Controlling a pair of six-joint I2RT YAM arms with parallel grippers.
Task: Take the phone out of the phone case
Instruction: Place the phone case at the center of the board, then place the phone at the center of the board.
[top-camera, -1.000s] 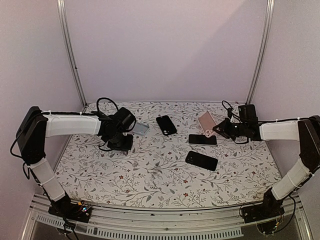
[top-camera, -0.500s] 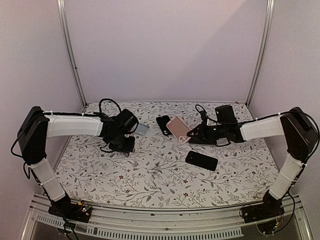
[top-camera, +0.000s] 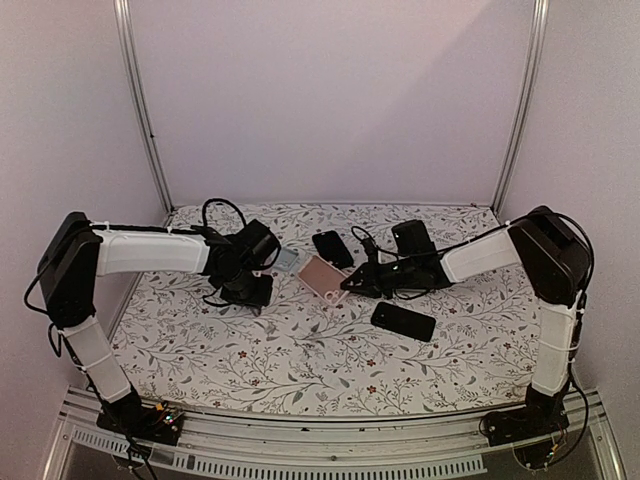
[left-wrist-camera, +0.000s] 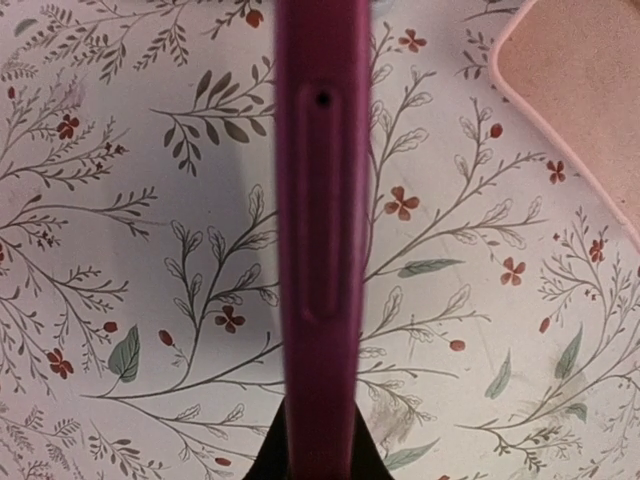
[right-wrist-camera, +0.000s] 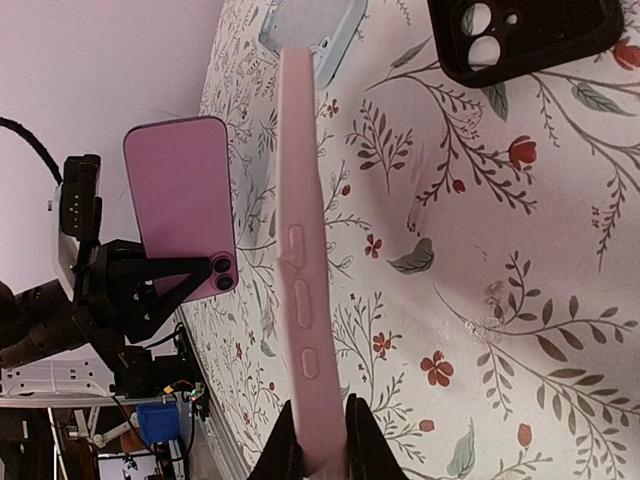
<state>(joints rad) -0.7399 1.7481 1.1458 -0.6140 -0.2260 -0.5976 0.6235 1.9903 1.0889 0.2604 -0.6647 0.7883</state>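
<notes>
Phone (left-wrist-camera: 322, 240) in left end effector (left-wrist-camera: 320, 458), pink case (right-wrist-camera: 300, 250) in right end effector (right-wrist-camera: 323, 445)

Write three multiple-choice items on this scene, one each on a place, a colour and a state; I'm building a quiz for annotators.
1. Where is the blue case?
A) flat on the table
B) held in the air
C) leaning on the back wall

2. What colour is the phone in the left gripper?
A) black
B) green
C) purple

3. How is the right gripper?
A) open and empty
B) shut on the pink case
C) shut on nothing

Key:
1 A: it lies on the floral cloth, apart from both grippers.
2 C: both wrist views show it purple.
3 B: its fingers pinch the case's lower edge.
</notes>
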